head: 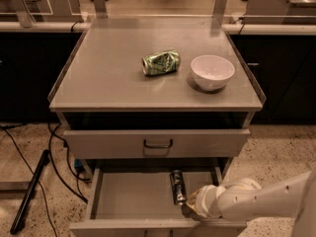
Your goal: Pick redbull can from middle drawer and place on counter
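Observation:
The redbull can (177, 185) lies on its side on the floor of the open middle drawer (128, 197), right of its centre, with its length running front to back. My gripper (189, 208) reaches in from the lower right on a white arm. It is low inside the drawer at the can's near end, just right of it. I cannot tell whether it touches the can. The counter (103, 78) is the flat grey cabinet top above the drawers.
A dented green can (160, 62) lies on the counter, with a white bowl (212, 71) to its right. The top drawer front with a black loop handle (158, 144) is shut. Cables and a dark bar (29, 191) lie on the floor at left.

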Tool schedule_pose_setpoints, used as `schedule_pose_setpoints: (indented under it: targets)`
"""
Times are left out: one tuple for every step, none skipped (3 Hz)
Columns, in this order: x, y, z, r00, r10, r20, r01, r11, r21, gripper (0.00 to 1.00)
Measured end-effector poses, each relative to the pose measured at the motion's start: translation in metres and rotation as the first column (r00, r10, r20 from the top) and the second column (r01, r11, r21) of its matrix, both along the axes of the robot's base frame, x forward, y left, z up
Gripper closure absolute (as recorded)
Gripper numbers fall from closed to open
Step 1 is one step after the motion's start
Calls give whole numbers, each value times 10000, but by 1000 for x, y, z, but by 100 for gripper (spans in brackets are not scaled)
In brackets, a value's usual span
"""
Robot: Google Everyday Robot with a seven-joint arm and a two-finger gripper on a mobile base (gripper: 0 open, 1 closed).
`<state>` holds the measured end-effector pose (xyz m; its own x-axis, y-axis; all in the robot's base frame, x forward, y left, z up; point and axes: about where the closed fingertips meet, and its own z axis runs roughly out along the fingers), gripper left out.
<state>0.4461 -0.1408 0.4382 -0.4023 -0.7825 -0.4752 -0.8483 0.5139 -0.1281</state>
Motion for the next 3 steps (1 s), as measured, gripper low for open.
schedule_pose_setpoints:
  targets:
    - [3,16,-13,9980,-565,-272,581,9964,623,100]
    - [3,18,-15,9976,-628,-292,647,9955,690,83]
    - [3,18,-15,9976,-628,-292,647,9955,690,61]
